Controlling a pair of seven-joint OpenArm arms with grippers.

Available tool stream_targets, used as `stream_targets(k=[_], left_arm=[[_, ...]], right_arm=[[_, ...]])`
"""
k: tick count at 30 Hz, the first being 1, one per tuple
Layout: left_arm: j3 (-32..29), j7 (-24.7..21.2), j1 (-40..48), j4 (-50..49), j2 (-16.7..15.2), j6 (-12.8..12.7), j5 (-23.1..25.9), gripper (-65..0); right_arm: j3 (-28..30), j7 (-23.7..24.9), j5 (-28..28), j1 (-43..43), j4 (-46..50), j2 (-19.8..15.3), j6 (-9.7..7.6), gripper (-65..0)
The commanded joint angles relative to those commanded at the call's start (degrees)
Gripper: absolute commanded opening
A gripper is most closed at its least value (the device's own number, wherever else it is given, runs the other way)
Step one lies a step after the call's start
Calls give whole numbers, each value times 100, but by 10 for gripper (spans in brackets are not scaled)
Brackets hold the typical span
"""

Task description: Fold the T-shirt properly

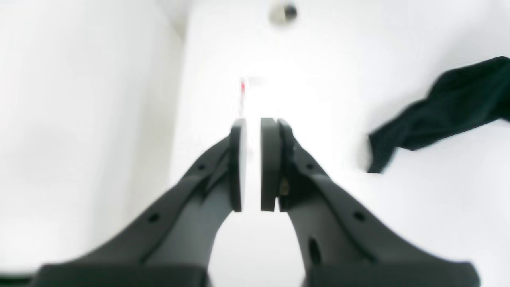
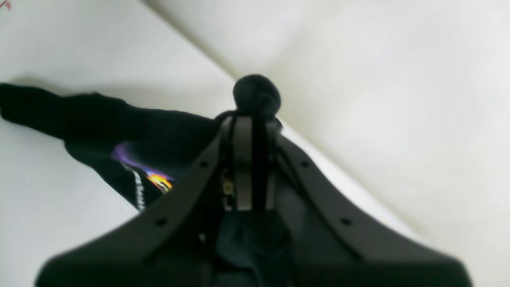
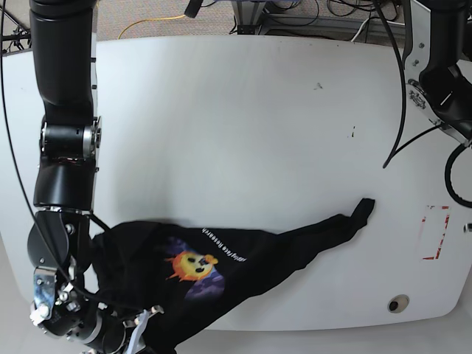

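Near the table's front-left corner, the right gripper pinches the bunched T-shirt (left gripper slightly parted, empty), so a one-sided pull may drag or twist it.

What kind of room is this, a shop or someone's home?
Most likely a robotics lab or test workspace: two robot arms work over a bare white table, loose cables trail on the floor behind it, and the only item is a black T-shirt.

The T-shirt lies on the table along its near edge, stretching from the near left corner toward the right. The right end effector pinches its bunched left end, and the left end effector hangs over bare table, well apart from the shirt.
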State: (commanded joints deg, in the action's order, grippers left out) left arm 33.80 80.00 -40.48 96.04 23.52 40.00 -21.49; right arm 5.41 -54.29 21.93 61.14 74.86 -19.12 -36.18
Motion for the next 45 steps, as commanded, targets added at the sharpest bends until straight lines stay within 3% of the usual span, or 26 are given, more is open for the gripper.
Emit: stream_targets(k=[3, 6, 9, 13, 15, 20, 24, 29, 34, 41, 45], left_arm=[[-334, 0, 18, 0, 18, 0, -9, -600], [-492, 0, 360, -9, -62, 0, -18, -564], [-492, 0, 941, -9, -422, 0, 18, -410], [-536, -207, 1626, 0, -862, 0, 18, -272], [-642, -505, 1890, -9, -1064, 0, 26, -268], [-1644, -1332, 2409, -26, -1398, 0, 79, -265], [-1908, -2132, 2462, -668, -1732, -585, 510, -235], [-1916, -2941, 2233, -1688, -2013, -699, 862, -219], [-1916, -3890, 1996, -2690, -2127, -699, 1371, -231], [-1916, -4778, 1662, -3719, -2171, -708, 1749, -251], [-1916, -5147, 1521, -4141, -2154, -1042, 1864, -251]], right_arm=[[9, -9, -18, 18, 0, 0, -185, -650], [0, -9, -18, -70, 9, 9, -211, -650], [-26, -9, 0, -299, 26, 0, -211, -650], [-35, 0, -9, -484, 26, 0, -211, -650], [-35, 9, -9, -563, 26, 18, -211, -650], [-35, 18, -9, -721, 35, 18, -211, -650], [-35, 53, -9, -782, 9, 18, -211, -650], [-35, 105, 0, -932, 35, 18, -211, -650], [-44, 114, -9, -993, 9, 18, -211, -650], [-44, 114, 0, -1108, 44, 18, -211, -650], [-44, 114, 0, -1116, 44, 18, -211, -650]])
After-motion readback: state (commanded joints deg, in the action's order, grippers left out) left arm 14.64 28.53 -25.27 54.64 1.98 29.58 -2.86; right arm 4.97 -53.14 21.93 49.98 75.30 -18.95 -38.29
